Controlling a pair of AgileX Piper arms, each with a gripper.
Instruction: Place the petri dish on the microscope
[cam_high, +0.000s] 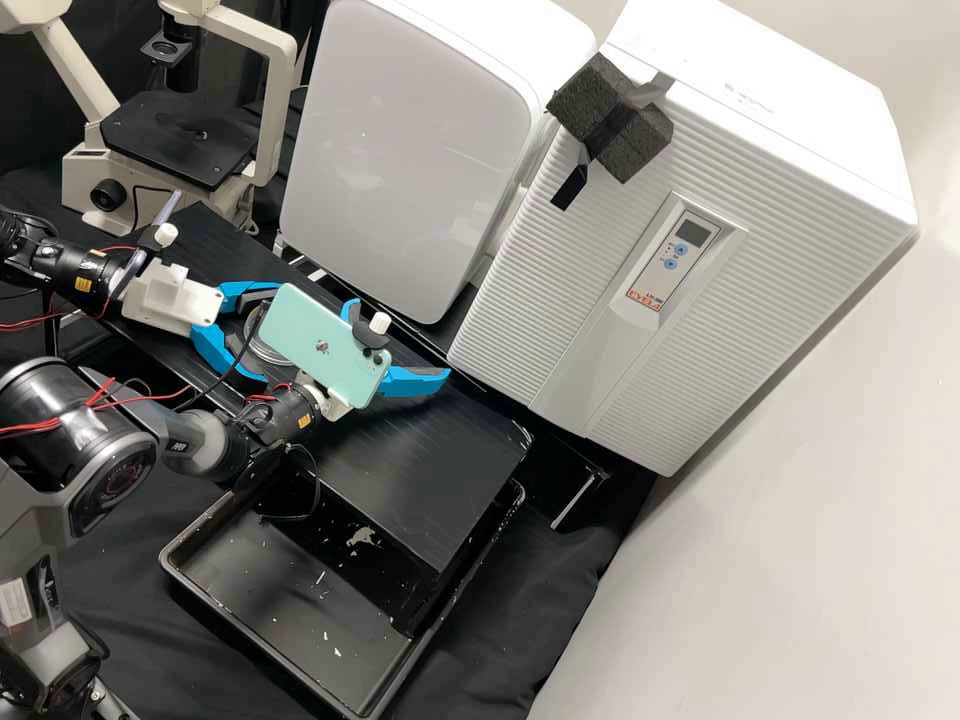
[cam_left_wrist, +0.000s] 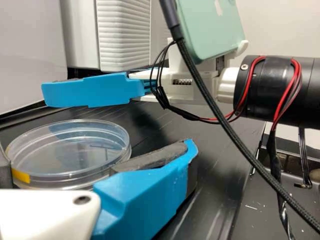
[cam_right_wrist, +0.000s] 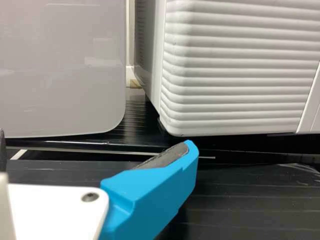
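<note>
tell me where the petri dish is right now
In the left wrist view, the petri dish sits on the black bench, framed by the left gripper; in the high view, the right arm's mint phone partly hides it.

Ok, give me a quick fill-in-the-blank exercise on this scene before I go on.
The petri dish sits between two ____ fingers of the left gripper. The green phone is mounted on the ____ arm. A small ____ mark shows low on the dish's side. The microscope has a flat stage coloured ____.

Missing words: blue; right; yellow; black.
</note>
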